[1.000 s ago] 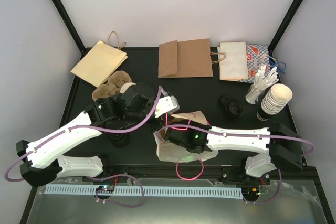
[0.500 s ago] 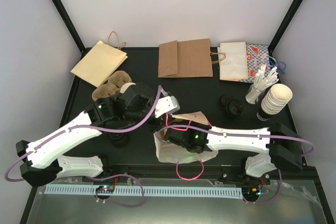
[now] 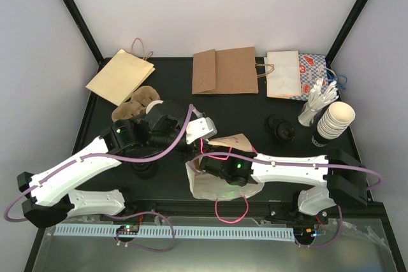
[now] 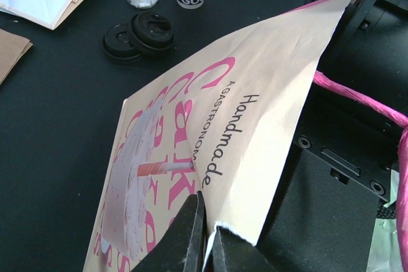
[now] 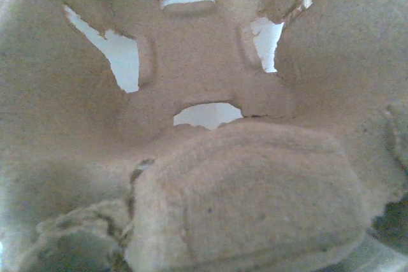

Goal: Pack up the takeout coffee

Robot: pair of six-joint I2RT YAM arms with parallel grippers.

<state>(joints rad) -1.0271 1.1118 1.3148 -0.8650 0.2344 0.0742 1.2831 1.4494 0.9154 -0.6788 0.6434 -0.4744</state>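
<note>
Printed bag [image 4: 210, 125], near edge of counter [image 3: 255, 109]: left end effector [image 4: 204, 243] pinches rim, right end effector [image 3: 209, 165] clenched; hold rim taut.

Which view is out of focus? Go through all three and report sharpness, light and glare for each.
Top external: sharp, evenly lit, only soft shadows on the black table. Left wrist: crisp, the lettering on the printed paper bag readable, no glare. Right wrist: out of focus, filled by a brown pulp cup carrier too close to the lens, its holes blown out white.
</note>
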